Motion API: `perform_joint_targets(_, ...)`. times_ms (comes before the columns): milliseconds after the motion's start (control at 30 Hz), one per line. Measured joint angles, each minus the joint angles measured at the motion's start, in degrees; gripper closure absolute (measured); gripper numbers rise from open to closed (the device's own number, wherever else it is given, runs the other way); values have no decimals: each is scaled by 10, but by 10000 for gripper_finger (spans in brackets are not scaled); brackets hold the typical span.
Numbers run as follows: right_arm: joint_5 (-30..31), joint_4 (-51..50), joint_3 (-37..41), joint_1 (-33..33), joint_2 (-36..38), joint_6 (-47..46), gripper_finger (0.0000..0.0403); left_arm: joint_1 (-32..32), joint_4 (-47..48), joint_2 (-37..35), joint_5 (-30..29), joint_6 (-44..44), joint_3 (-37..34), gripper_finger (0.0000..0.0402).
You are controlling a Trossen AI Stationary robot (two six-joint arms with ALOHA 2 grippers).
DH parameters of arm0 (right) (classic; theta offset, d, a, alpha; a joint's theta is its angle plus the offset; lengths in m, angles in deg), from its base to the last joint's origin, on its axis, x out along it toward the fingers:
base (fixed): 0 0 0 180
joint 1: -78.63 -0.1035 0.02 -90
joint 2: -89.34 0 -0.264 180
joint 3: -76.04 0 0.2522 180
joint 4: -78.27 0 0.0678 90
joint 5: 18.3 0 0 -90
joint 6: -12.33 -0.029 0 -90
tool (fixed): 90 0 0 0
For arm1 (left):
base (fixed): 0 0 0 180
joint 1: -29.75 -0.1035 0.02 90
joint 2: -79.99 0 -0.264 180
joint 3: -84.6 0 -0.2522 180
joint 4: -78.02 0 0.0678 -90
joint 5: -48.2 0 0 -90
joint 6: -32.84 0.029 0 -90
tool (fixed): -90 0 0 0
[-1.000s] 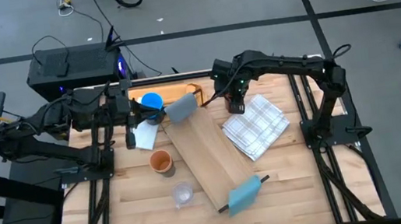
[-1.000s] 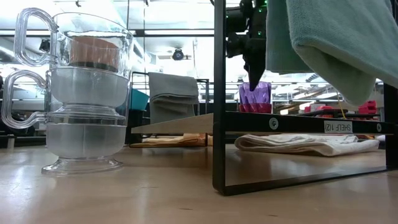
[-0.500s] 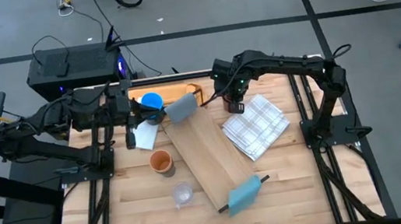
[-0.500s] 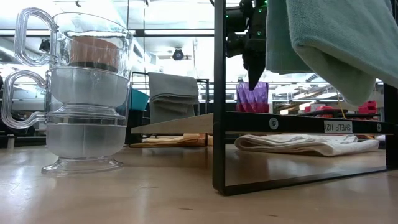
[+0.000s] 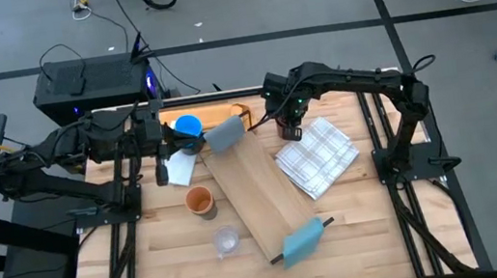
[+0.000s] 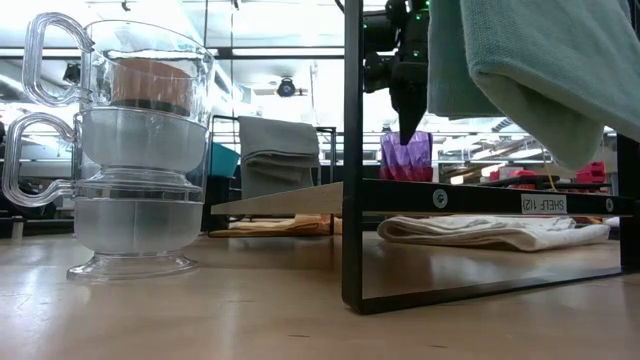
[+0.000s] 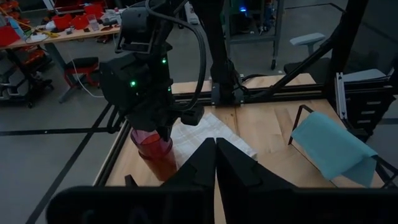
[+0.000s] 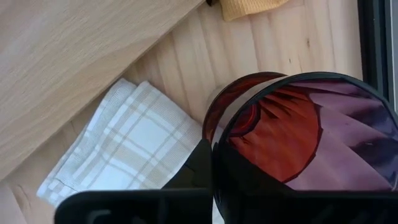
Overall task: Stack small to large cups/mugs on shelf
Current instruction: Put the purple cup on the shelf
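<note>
From here I count one purple tumbler (image 6: pixel 406 156), one orange cup (image 5: pixel 199 201), one bright blue mug (image 5: pixel 187 126), two clear glass mugs (image 6: pixel 130 150) stacked together, one long wooden shelf (image 5: pixel 254 195), one checked cloth (image 5: pixel 319 156) at three o'clock, and two arms.

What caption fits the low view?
Right gripper shut on the purple tumbler beyond a stack of clear glasses.

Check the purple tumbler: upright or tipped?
Upright: the purple tumbler stands mouth-up in the low view, right gripper shut on its rim.
</note>
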Motion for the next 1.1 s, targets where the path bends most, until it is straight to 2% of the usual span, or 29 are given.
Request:
perform_joint_targets(300,6,-32,-19,0,0,-2,399,0,0,0,0,0,0,387)
perform_joint_targets(733,12,-92,-121,3,0,-4,399,0,0,0,0,1,0,375)
perform_joint_targets(1100,13,-163,-230,-14,0,-13,399,0,0,0,0,1,0,389)
